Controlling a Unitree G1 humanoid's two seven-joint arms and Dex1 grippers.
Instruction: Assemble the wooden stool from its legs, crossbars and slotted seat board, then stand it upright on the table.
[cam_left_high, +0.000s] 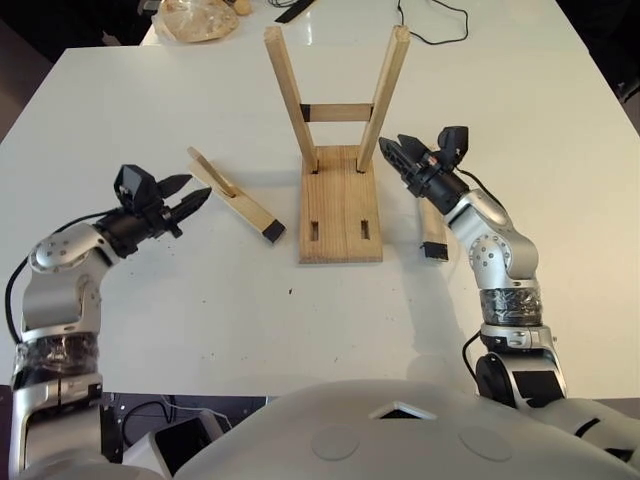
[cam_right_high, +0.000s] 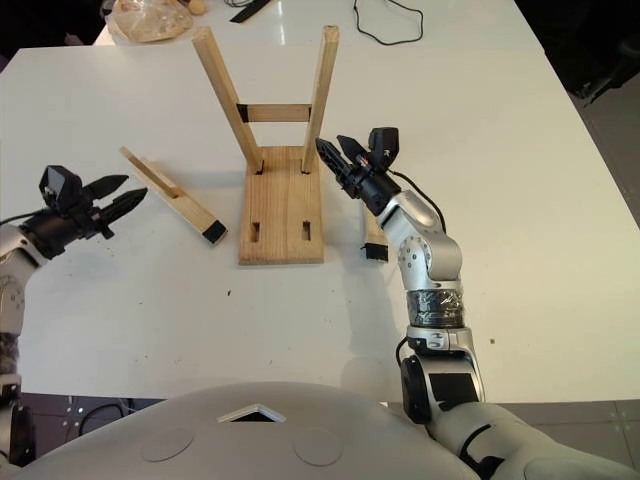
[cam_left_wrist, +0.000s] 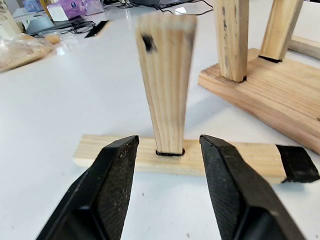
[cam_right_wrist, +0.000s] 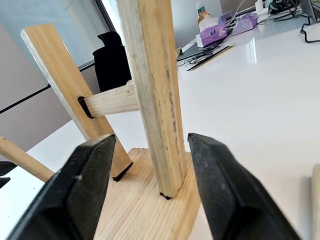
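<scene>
Nearest me on the white worktop (cam_left_high: 150, 320), my left claw (cam_left_high: 192, 193) hangs open a hand's width above the surface. Its two black fingers (cam_left_wrist: 107, 190) are spread and grip nothing. Just ahead of it lies a loose leg (cam_left_high: 245, 205), flat, with a black-capped end pointing towards me. A short crossbar (cam_left_wrist: 165, 90) is plugged into that leg and stands up from it. From the wrist camera the crossbar lines up with the gap between the fingers, and neither finger touches it.

On the other side, a second loose leg (cam_left_high: 432, 235) lies flat, partly under my right forearm and just beside the seat board (cam_left_high: 340, 205).

The slotted seat board lies flat in the middle, between my two arms. Its two nearer slots (cam_left_high: 313, 231) are unfilled. At its far end two legs stand plugged in, the left standing leg (cam_left_high: 290, 95) and the right standing leg (cam_left_high: 387, 90). Both lean outward, and a joining crossbar (cam_left_high: 338, 112) with dark ends links them.

My right claw (cam_left_high: 392, 148) is open and holds nothing. It hovers well above the table beside the right standing leg. I cannot tell whether the leg is already between the fingers or just beyond their tips.

At the far edge sit a clear bag (cam_left_high: 200, 18) and a black cable (cam_left_high: 435, 25).
</scene>
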